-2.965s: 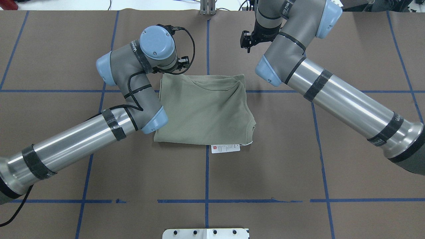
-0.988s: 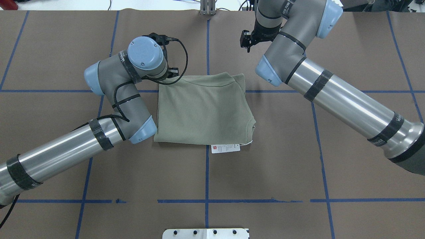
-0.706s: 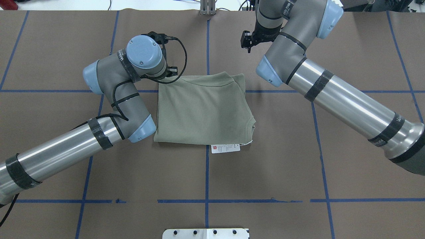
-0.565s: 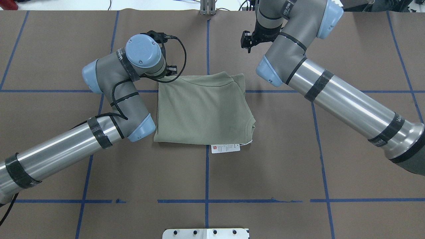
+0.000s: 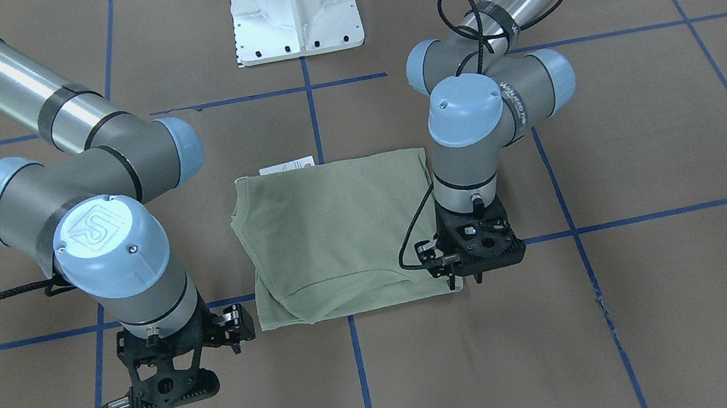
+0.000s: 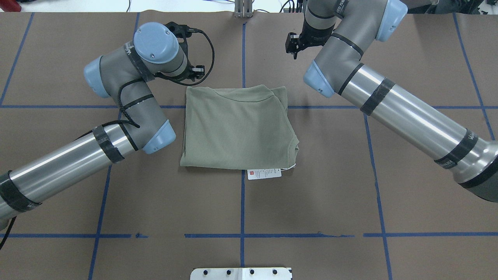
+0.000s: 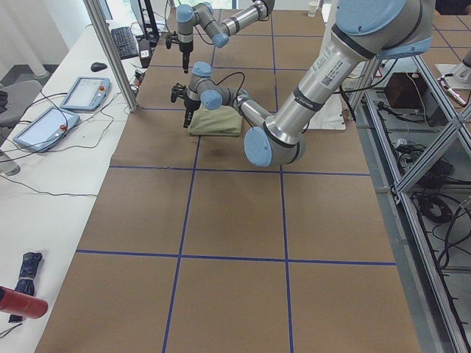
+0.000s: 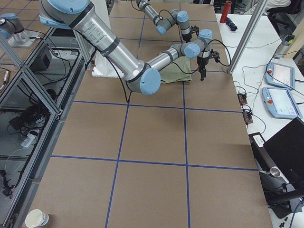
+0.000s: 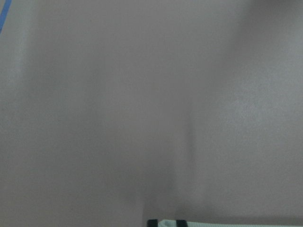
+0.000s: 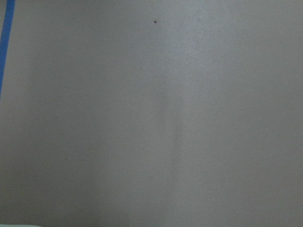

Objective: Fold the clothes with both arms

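Left claw (image 5: 468, 276) hovers beside the folded shirt (image 6: 237, 128), right claw (image 5: 174, 394) apart; neither grips anything, left partly open, right's openness I cannot tell; shirt lies flat on the table (image 6: 311, 194); folding seems finished; next, both should withdraw upward.

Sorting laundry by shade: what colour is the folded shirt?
The shirt is plain pale sage green, clearest in the overhead view.
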Robot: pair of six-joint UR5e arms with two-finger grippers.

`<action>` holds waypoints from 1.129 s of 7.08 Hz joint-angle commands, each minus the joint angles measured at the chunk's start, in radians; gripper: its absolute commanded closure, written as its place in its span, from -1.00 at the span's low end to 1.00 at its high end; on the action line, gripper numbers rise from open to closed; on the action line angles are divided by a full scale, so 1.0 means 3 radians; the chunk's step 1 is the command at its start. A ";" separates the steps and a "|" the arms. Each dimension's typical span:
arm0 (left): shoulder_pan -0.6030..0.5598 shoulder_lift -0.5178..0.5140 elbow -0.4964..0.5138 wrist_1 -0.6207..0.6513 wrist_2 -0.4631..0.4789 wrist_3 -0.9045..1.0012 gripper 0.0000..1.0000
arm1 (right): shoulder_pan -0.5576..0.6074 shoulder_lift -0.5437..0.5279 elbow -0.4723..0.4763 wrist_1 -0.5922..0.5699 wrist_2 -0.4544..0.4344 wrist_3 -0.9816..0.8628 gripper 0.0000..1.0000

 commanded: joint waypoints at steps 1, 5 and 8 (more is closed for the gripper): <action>-0.0444 0.0377 -0.0488 0.0084 -0.0536 0.0690 -1.00 | 0.0334 -0.0145 0.0056 -0.0033 0.0456 -0.0236 -1.00; -0.1752 0.1186 -0.1047 0.0731 -0.1248 0.3172 -1.00 | 0.1340 -0.0942 0.0587 -0.0808 0.0647 -0.2369 -1.00; -0.2663 0.1794 -0.1053 0.0990 -0.1376 0.4404 -1.00 | 0.2149 -0.1932 0.1041 -0.0882 0.0836 -0.3660 -1.00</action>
